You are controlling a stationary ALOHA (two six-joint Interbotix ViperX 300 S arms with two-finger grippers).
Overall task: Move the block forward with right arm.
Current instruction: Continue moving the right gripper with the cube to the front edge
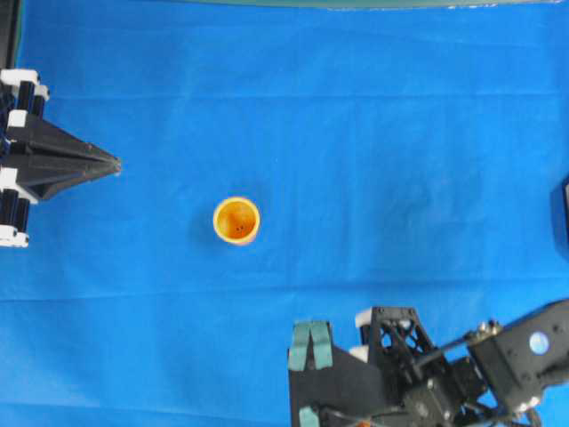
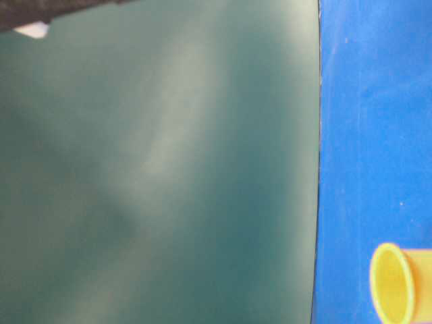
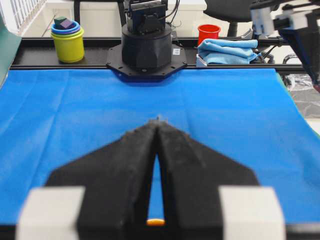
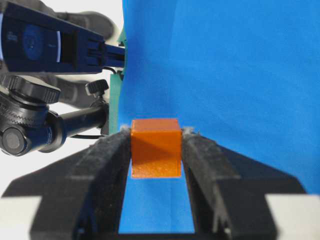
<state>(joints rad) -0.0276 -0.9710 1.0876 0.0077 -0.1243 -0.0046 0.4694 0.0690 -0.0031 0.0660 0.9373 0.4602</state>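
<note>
Right gripper: fingers clamped on the block, apparently clear of the blue worktop.
Left gripper: fingers together.
Cup: upright, mid-worktop.

The overhead camera is looking straight down on the blue cloth covering the table, far enough off to be taking in both arms and the yellow-orange cup between them. The table-level camera is sitting very near a green wall (its picture appears turned sideways), catching only a strip of cloth and that same cup. The left wrist camera is peering along its own jaws, across the cloth toward the far arm's base and a stack of cups. The right wrist camera is facing along its jaws at close range, sharing the cloth with every other view.
</note>
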